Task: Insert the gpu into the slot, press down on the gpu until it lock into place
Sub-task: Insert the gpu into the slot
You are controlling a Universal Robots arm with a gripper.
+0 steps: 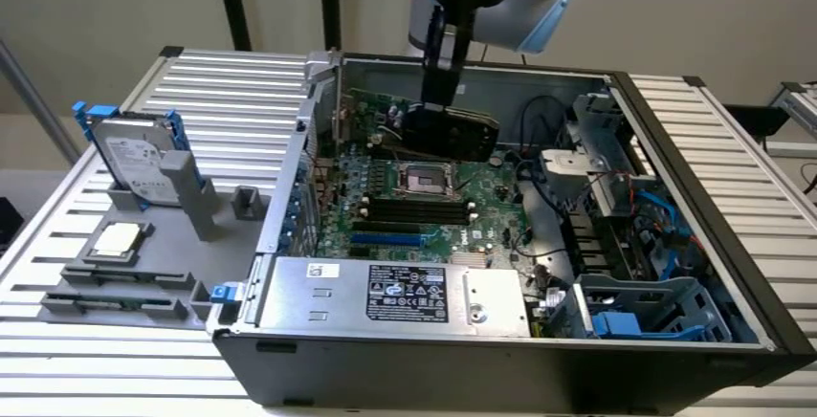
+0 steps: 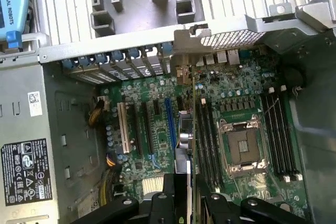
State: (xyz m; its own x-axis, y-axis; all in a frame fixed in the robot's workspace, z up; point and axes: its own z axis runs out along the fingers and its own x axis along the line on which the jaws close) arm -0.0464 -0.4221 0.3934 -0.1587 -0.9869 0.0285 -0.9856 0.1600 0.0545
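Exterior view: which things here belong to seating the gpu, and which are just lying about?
For the job:
- gpu, held by the gripper above the motherboard
- blue slot, empty

Lying about:
- hard drive and silver chip on the table
- power supply box
- memory strips
- CPU socket

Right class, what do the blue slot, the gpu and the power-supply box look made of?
The slot: uniform bright-blue, probably moulded plastic. The gpu: matt black casing, likely plastic. The power-supply box: silvery, dully reflective, so bare sheet metal.
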